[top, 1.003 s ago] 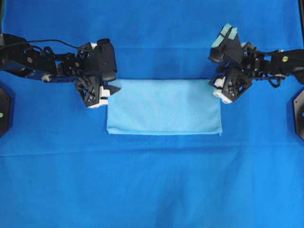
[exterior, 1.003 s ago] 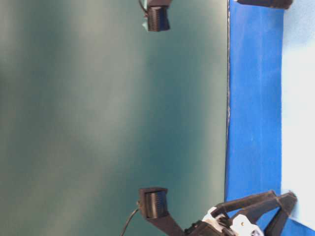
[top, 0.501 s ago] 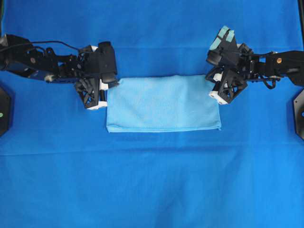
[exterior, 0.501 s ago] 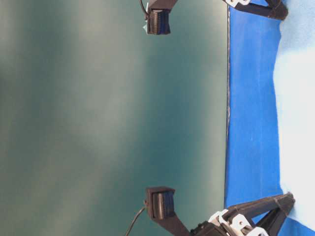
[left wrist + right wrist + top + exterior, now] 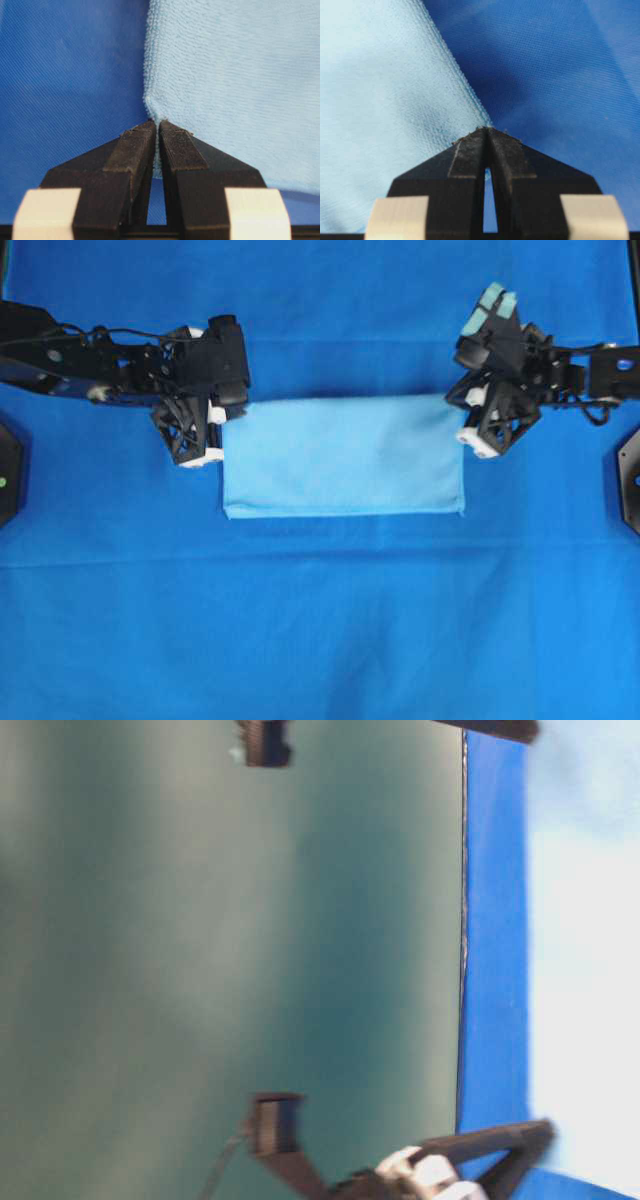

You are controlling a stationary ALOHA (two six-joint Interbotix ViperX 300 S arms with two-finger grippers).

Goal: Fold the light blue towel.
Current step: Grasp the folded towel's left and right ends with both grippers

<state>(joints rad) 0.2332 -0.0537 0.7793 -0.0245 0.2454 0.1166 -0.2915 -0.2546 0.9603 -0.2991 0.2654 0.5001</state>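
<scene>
You have the light blue towel (image 5: 343,455) lying as a wide rectangle near the middle of the worktop (image 5: 320,620), and each hand is clamped on one of its far corners: the left hand (image 5: 156,126) pinches the far left corner, the right hand (image 5: 487,131) the far right one, both with the fingers pressed together on a thin tuck of cloth. To do this fold well, lift both corners evenly so the far hem stays straight, keep light tension between the two hands so the middle does not sag, and carry that hem toward the towel's near edge, which is the landmark to aim for; lay it down square on that edge before letting go. If one hand leads, the fold will probably skew. The towel is a soft microfibre with a fine looped nap and a slightly darker stitched hem, so it is likely to drape and cling a little instead of sliding. Beneath it the worktop wears a deep royal-blue covering (image 5: 320,300) of smooth, tight weave, faintly creased, which could drag along if you pull low
</scene>
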